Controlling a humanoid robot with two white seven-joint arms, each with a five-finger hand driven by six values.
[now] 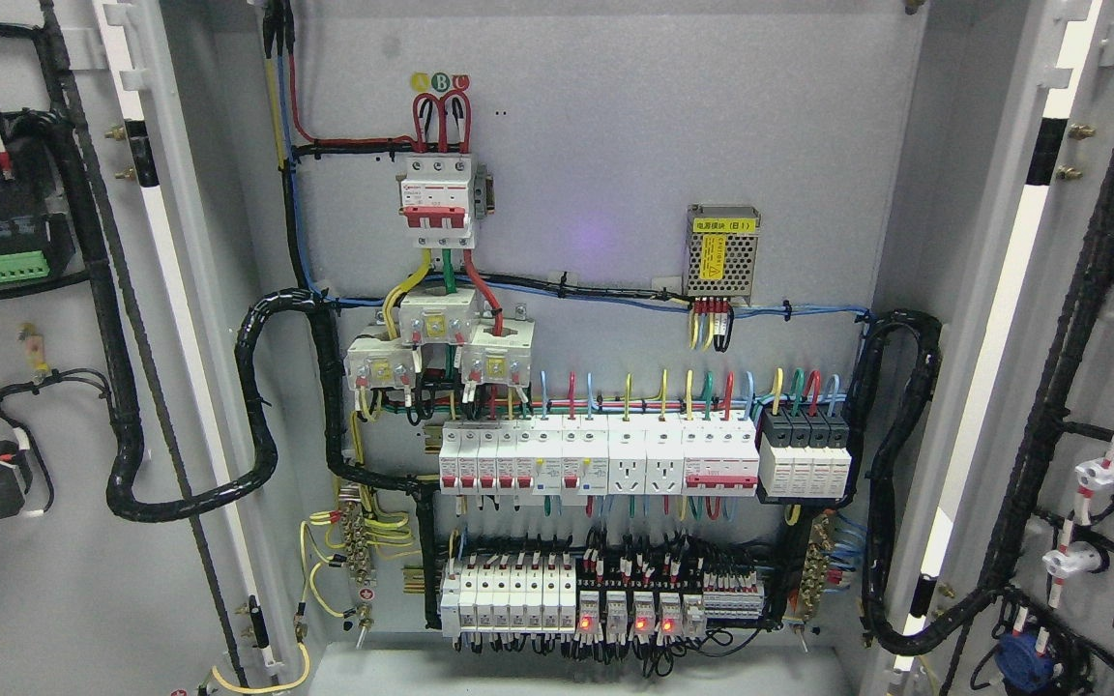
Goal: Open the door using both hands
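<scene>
Head view: both doors (54, 387) swung wide, yellow-labelled power module (722, 251) inside cabinet; neither hand visible.

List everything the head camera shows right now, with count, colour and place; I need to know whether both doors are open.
Left door: one, grey, swung open at left.
Right door: one, grey, swung open at right.
Main breaker: one, white and red, upper centre.
Power supply: one, metal with yellow labels, right of centre.
Breaker row: one row, white, middle.
Lit relay lamps: three, red, bottom row.
Cable looms: several, black, both sides.
Robot hands: none in view.
</scene>
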